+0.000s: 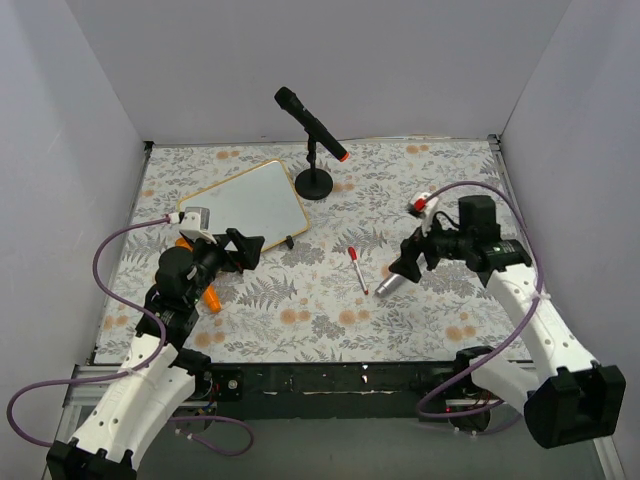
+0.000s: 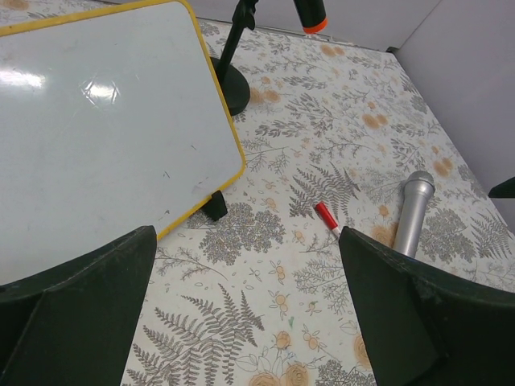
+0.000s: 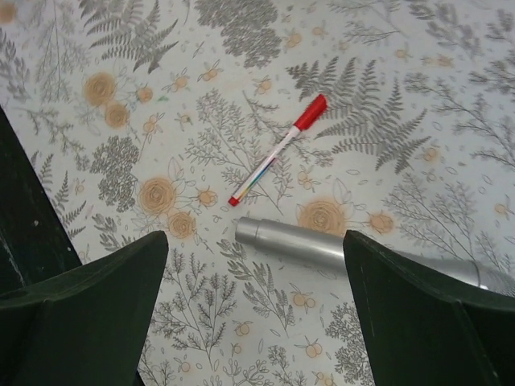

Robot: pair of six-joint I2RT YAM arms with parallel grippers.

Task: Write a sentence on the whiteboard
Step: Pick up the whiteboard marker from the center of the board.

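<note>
From above, the whiteboard [image 1: 248, 200] stands propped at a slant on the far left of the floral counter [image 1: 320, 320]. A black microphone [image 1: 312, 128] on its stand is just to the board's right. The left pincer [image 1: 252, 252] is spread wide by the board's near edge. The right pincer [image 1: 403, 258], also wide open, hangs over a silver microphone [image 1: 390, 284]. A red-capped marker [image 1: 357, 270] lies just left of that microphone.

In the left wrist view, both dark fingers [image 2: 80, 314] frame the board's glossy white face and bare cloth, holding nothing.

In the right wrist view, the fingers [image 3: 88, 314] straddle the silver microphone without touching it, and the marker lies just beyond.
</note>
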